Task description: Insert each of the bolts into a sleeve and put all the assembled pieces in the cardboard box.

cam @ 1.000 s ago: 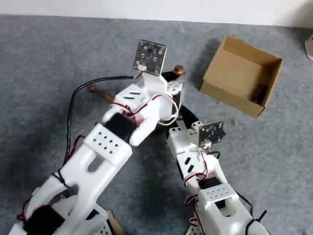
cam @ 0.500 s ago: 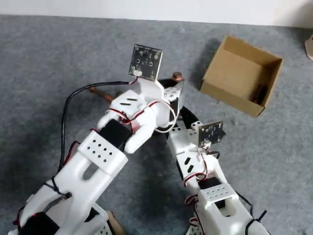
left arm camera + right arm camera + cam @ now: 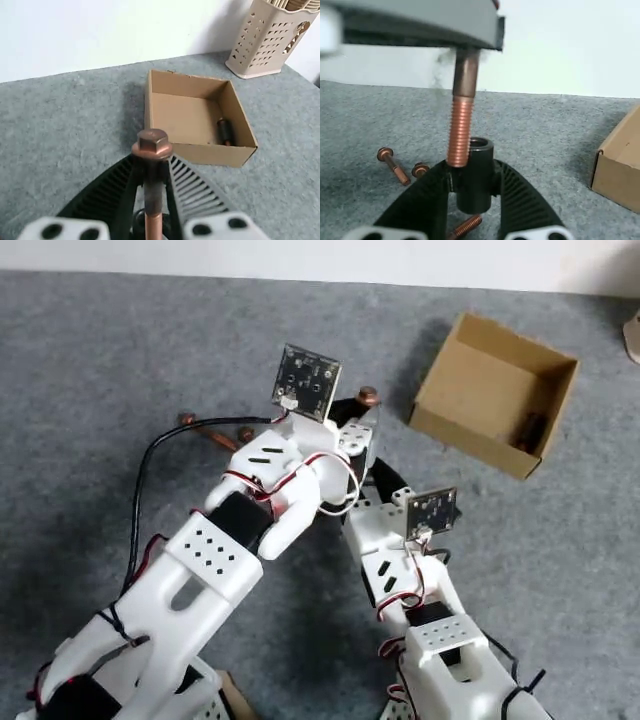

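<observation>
Your left claw (image 3: 151, 172) clamps the bolt (image 3: 152, 144) thread-down while your right claw (image 3: 472, 182) grips the sleeve (image 3: 479, 155) upright, bore facing up so the tip can drop in

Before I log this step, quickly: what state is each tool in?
Left tool: shut on a bolt.
Right tool: shut on a sleeve.

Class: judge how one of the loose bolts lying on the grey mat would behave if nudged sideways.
A loose bolt would probably roll, its shank being round, though in an arc, since its head is wider. It looks metal, so likely stiff and heavy for its size. The fuzzy-looking grey mat may damp rolling.
</observation>
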Tool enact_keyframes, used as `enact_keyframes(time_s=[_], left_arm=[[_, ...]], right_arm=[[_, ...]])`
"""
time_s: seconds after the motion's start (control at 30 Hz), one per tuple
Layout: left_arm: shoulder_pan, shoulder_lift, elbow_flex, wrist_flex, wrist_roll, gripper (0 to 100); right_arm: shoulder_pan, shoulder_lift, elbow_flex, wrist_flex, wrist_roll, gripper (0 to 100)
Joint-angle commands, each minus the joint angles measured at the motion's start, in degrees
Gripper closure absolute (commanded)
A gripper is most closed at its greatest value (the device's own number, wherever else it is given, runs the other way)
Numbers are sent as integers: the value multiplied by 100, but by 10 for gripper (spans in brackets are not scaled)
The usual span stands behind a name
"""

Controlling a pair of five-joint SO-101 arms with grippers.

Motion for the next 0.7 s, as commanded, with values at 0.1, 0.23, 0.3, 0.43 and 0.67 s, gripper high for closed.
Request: enact_keyframes(time_s=[0.1,0.23,0.3,0.43,0.67], left_arm=[[-92,-251,-347,-202,-70,995],[-92,-251,-382,-220,-70,995],[-92,-259,-382,-220,-70,995],[-84,-251,-382,-229,-70,995],[-84,-242,-435,-387,-70,995]], right_arm=[[-48,-198,321,-154,-70,994],[-48,-198,321,-154,-70,994],[-48,-198,321,-154,-70,994],[-48,-198,321,-154,-70,994],[-57,-198,321,-154,-70,994]])
